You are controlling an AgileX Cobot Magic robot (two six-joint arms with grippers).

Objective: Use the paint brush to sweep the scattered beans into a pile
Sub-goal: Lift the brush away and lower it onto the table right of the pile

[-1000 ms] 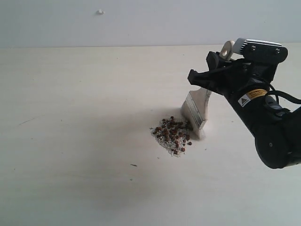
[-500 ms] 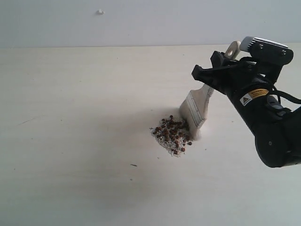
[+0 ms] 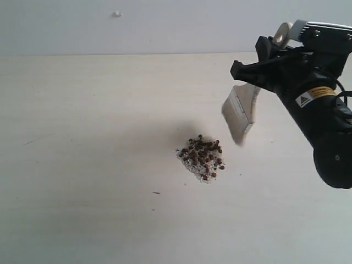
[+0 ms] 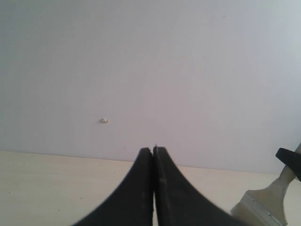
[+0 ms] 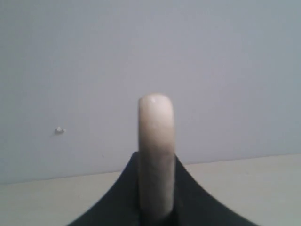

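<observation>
The beans lie gathered in one small pile (image 3: 201, 158) of reddish-brown grains and whitish crumbs near the middle of the pale table (image 3: 88, 165). My right gripper (image 3: 257, 72) is shut on the cream handle of the paint brush (image 3: 240, 114). The brush hangs in the air up and to the right of the pile, bristles pointing down, clear of the beans. In the right wrist view the handle (image 5: 156, 136) stands between the jaws of the right gripper (image 5: 156, 162). My left gripper (image 4: 154, 149) is shut and empty; the brush head (image 4: 263, 207) shows at its side.
A small white speck (image 3: 117, 14) sits on the grey back wall. A tiny dark fleck (image 3: 157, 193) lies on the table in front of the pile, and a faint scratch (image 3: 32, 141) marks the left side.
The right gripper has lifted the brush up and to the right, off the table and away from the pile's edge. The pile stays where it was.
</observation>
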